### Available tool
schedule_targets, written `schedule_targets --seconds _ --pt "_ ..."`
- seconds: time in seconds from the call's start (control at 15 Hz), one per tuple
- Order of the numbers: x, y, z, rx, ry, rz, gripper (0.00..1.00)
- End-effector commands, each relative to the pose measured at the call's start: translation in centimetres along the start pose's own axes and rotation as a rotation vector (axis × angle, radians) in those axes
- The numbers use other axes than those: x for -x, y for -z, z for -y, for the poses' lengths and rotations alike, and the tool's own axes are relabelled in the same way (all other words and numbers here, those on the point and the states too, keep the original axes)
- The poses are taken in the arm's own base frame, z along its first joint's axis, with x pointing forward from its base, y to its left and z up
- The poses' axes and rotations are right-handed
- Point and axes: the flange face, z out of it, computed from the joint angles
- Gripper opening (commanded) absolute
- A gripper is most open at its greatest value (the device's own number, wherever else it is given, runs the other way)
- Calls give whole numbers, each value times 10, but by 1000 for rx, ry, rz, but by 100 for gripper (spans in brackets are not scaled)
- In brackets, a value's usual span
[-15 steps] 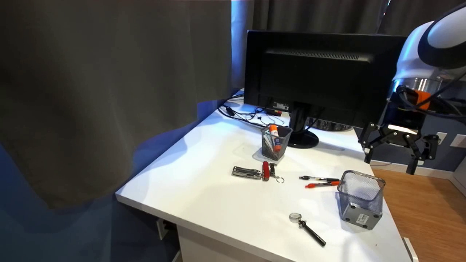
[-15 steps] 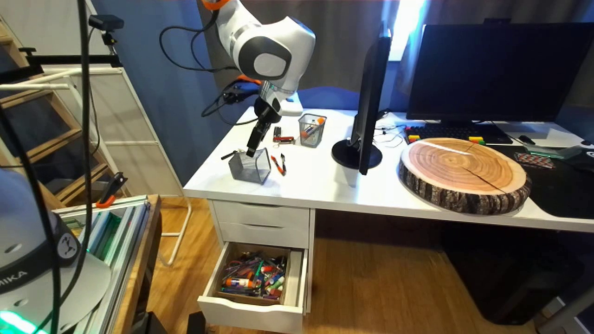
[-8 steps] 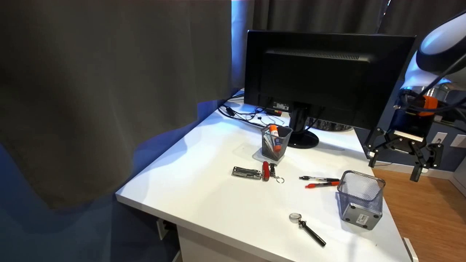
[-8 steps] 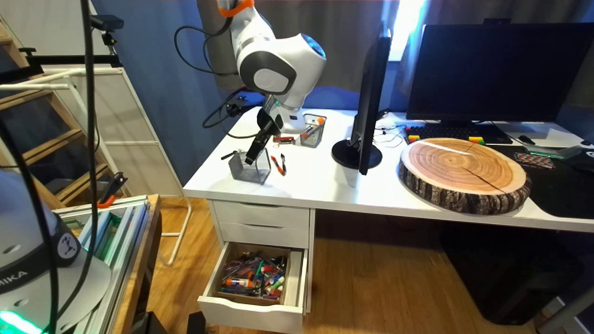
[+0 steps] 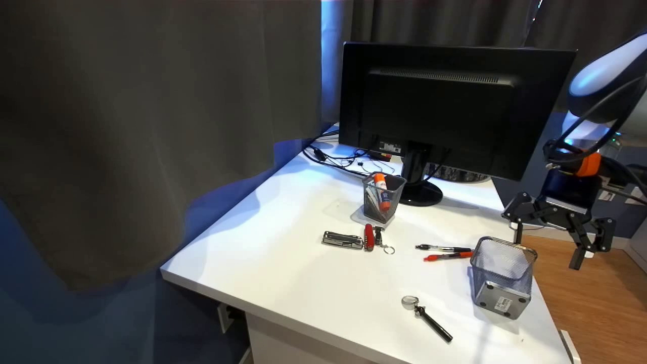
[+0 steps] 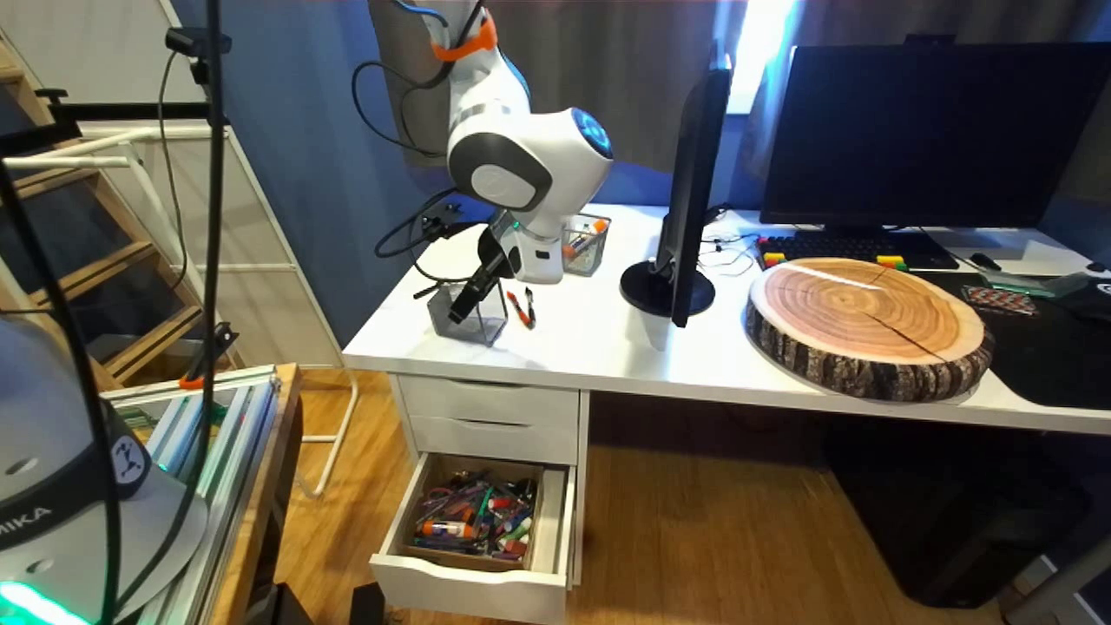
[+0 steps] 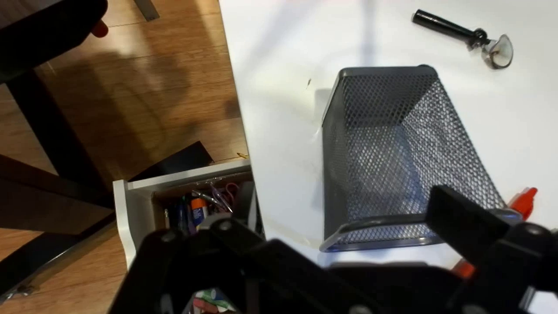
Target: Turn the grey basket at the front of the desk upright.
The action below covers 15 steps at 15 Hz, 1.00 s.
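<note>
The grey basket [image 5: 502, 283] lies on its side on the white desk [image 5: 303, 283], near the desk's edge. Its flat bottom faces the camera in that exterior view. The basket also shows in an exterior view [image 6: 444, 317], partly behind a finger, and in the wrist view [image 7: 379, 165], where its open rim points toward the gripper. My gripper [image 5: 547, 247] is open and empty at the basket's open end. In the wrist view one finger overlaps the rim; the other is out past the desk edge. I cannot tell whether the finger touches the rim. In an exterior view the gripper [image 6: 457, 314] is low.
A black pen [image 5: 442, 248] and a red pen [image 5: 445, 257] lie beside the rim. A small magnifier [image 5: 427, 318], a red pocket knife [image 5: 369, 237], a mesh pen holder [image 5: 381, 202] and a monitor [image 5: 455, 111] are on the desk. A drawer [image 6: 473, 590] stands open below.
My gripper has come down to the basket's open end, staying open. The basket's rim has shifted very slightly to the right in an exterior view. The other desk items have not moved.
</note>
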Motion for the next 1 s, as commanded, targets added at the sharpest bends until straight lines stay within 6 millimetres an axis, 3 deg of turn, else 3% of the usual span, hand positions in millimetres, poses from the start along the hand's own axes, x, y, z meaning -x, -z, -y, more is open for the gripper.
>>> schedule_targets --seconds 0.0,0.33,0.93 --pt "-6 2 -3 -53 -18 21 100" --pt "-12 8 -9 -98 -41 30 100" --pt "-31 -12 -11 -99 -83 84 100"
